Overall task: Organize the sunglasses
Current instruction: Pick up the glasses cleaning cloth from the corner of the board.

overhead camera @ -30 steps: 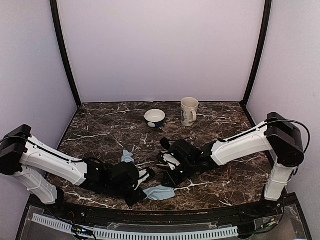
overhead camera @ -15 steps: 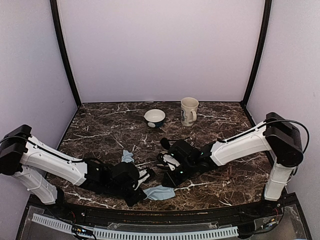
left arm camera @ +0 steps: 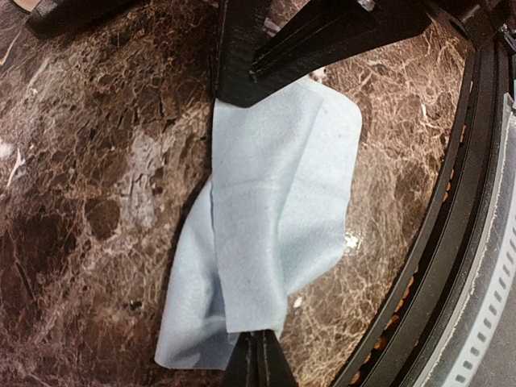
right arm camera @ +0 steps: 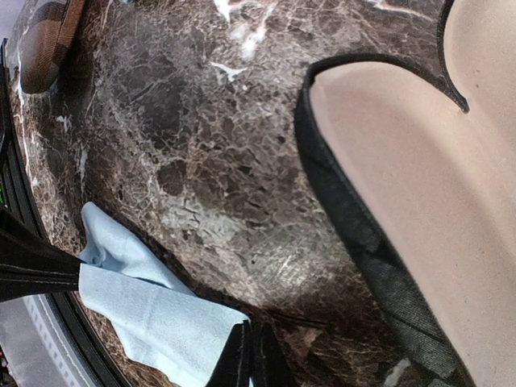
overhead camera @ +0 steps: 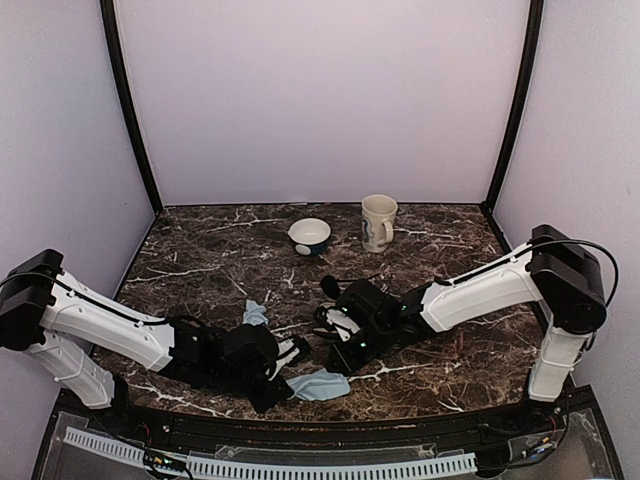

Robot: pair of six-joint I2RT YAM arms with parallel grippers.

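The top view looks down from behind over the whole dark marble tabletop [overhead camera: 200, 260]. Wrist views, close behind left claw [left arm camera: 251, 363] and right claw [right arm camera: 248, 355], share a crumpled pale blue cloth [left arm camera: 274, 218].

Item: one light blue cloth [left arm camera: 274, 210], creased and folded over along its length, lying flat on the dark brown, white-veined marble bench [left arm camera: 97, 161]. Its near edge is pinched between the closed black fingers of the left hand [left arm camera: 251, 359]. Its far edge lies under a black blocky piece [left arm camera: 242, 56], which cannot be identified from here. At right: curved black rim [left arm camera: 451, 242], then a white slotted strip [left arm camera: 492, 314].
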